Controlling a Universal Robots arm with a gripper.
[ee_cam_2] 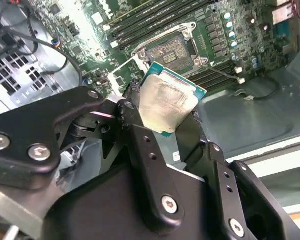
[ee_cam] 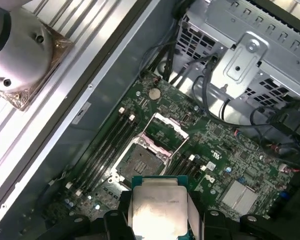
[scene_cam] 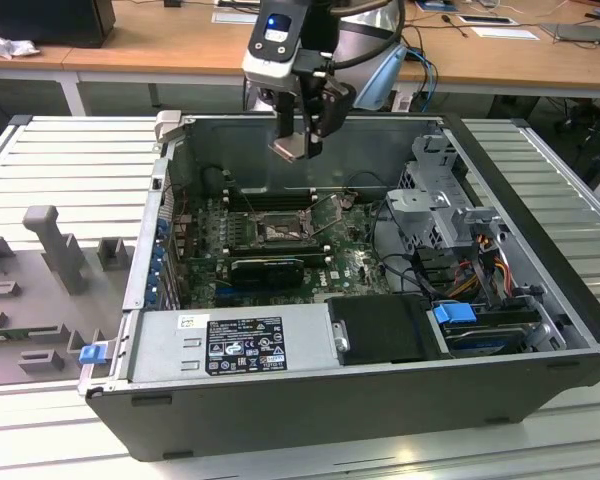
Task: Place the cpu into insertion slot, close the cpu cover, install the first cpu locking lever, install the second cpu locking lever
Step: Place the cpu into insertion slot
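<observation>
Slatted table (scene_cam: 70, 150) bears case (scene_cam: 380, 400); fingers (ee_cam_2: 138, 135) grip cpu (ee_cam_2: 167, 102).

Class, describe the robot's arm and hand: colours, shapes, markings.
The arm is rounded and silver-grey, with a pale blue joint cap. A grey wrist module carries a blue light. The hand is black, built of jointed link bars with silver screws.

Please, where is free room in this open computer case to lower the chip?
The square dark insertion slot lies open, bordered by black memory slots and the raised silver cpu cover. Bare ribbed grey table flanks the case. Crowded: cables and the drive cage. The gripper holds the pale square cpu.
</observation>
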